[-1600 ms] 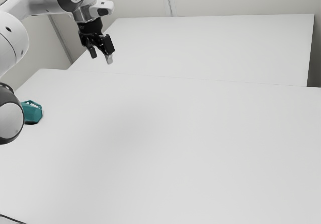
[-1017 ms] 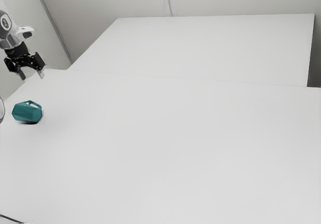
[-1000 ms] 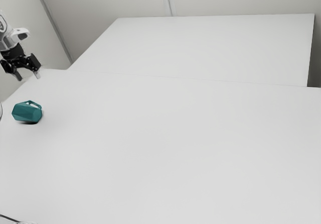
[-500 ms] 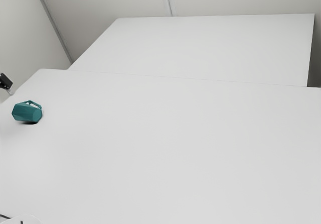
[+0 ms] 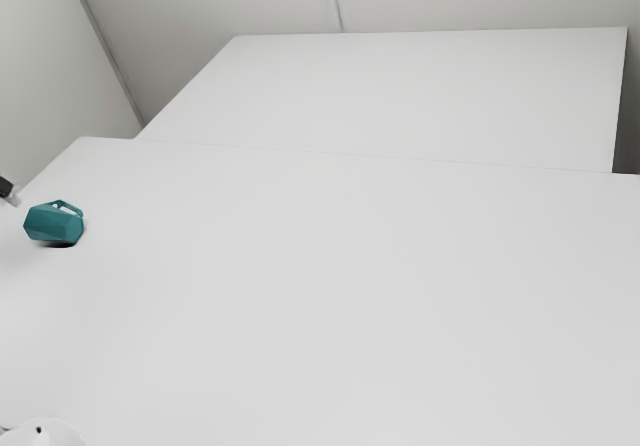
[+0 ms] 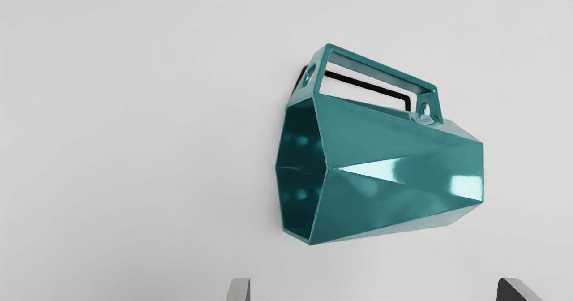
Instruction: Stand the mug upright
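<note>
A: Exterior view?
B: Mug (image 5: 54,223) lies on its side on the bench (image 5: 350,286), near the exterior view's left edge; claw (image 5: 6,187) near it, apart, partly cut off by that edge.
A: Wrist view?
B: Claw (image 6: 374,288) wide; mug beyond its fingertips (image 6: 239,290); handle (image 6: 382,68) on the side away from them.

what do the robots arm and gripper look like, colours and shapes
The arm shows a smooth, rounded white shell with a small dark spot. The two-finger gripper looks black in the exterior view, and its blunt fingertips are pale grey with darker inner faces.
</note>
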You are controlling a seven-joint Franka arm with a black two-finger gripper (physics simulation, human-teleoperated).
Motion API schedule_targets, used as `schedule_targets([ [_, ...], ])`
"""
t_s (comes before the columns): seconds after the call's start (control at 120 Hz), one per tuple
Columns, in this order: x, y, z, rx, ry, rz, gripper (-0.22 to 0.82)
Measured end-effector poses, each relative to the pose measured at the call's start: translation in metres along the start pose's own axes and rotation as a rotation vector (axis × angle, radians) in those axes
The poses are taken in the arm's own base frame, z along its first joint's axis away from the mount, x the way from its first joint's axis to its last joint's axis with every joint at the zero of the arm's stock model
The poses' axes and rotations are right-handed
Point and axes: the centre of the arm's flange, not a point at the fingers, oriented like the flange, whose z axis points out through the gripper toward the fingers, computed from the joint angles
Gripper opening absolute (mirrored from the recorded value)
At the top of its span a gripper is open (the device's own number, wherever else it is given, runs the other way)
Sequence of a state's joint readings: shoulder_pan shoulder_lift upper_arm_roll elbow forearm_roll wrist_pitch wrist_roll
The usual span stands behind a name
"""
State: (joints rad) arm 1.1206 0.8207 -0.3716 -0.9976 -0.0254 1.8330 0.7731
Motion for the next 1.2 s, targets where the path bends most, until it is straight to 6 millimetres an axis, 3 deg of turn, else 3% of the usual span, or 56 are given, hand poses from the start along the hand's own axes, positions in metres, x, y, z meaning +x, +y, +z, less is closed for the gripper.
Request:
schedule_targets([
  [0.1, -0.008, -0.013, 0.000, -0.018, 0.033, 0.009, 0.60],
  [0.3, -0.011, -0.026, 0.021, -0.084, 0.101, 0.043, 0.60],
  [0.542, -0.006, -0.028, 0.047, -0.131, 0.159, 0.099, 0.60],
  [0.883, -0.014, -0.037, 0.060, -0.140, 0.175, 0.131, 0.60],
  [1.2, -0.009, -0.036, 0.071, -0.181, 0.233, 0.161, 0.60],
])
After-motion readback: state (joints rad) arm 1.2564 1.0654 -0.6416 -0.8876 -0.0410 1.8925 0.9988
